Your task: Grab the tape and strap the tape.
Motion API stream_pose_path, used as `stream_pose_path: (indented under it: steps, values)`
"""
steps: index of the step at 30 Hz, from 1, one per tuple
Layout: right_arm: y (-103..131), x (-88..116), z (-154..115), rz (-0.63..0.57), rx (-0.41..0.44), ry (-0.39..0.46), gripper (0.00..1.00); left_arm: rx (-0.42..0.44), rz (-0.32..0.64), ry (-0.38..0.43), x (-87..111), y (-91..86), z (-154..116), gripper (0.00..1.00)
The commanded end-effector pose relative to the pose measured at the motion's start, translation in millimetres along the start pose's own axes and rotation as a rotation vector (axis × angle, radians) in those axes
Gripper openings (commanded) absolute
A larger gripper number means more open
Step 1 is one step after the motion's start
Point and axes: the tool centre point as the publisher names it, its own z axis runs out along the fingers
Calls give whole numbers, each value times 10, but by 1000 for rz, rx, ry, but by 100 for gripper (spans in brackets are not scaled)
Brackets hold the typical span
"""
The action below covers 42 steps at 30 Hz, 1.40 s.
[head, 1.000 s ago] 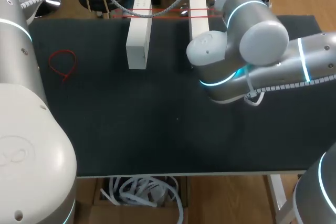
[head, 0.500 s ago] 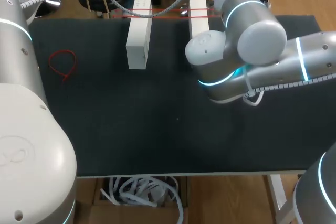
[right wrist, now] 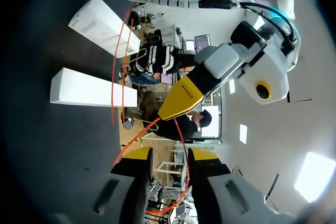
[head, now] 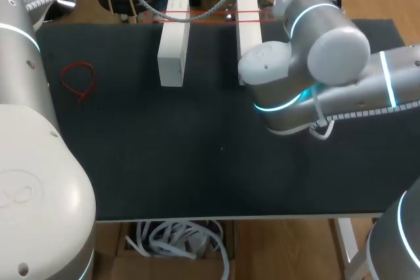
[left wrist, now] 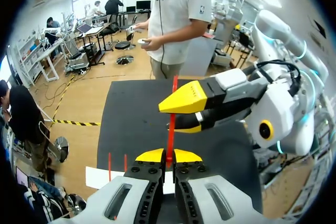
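Hold left claw [left wrist: 169,156] pinched on the red tape [left wrist: 170,139], strand slack; open the narrowly parted right claw [right wrist: 169,153] and draw it away before cinching round the white blocks [head: 174,40].

The table [head: 197,162] has a black top. Two white blocks lie on it side by side, ahead of the right gripper [right wrist: 167,155]: one [head: 173,40] farther from it, one [head: 248,24] nearer. A red loop [head: 79,78] lies flat, well apart from both blocks and far beyond them from that gripper.
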Motion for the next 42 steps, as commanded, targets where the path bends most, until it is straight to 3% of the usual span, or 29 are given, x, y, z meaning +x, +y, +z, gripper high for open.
stream_pose_path:
  steps: [1, 8, 19, 30, 39, 41, 42]
  values:
    - [-111, -55, -214, 3, -71, 43, 28, -4, -1, 2, -3, -6, -6, 0]
    - [-268, -95, -377, 17, -128, 50, 26, -4, -1, 2, -3, -6, -6, 0]
    - [-896, -122, -567, 45, -152, 93, 26, -4, -1, 2, -3, -6, -6, 0]
    - [-1509, -81, -337, 90, -109, 104, 29, -4, -1, 2, -3, -6, -6, 0]
    - [-1676, -50, -157, 112, -136, 125, 33, -4, -1, 2, -3, -6, -6, 0]
    - [-1694, -54, -123, 122, -162, 128, 37, -4, -1, 2, -3, -6, -6, 0]
    - [-1692, -56, -109, 118, -172, 124, 45, -4, -1, 2, -3, -6, -6, 0]
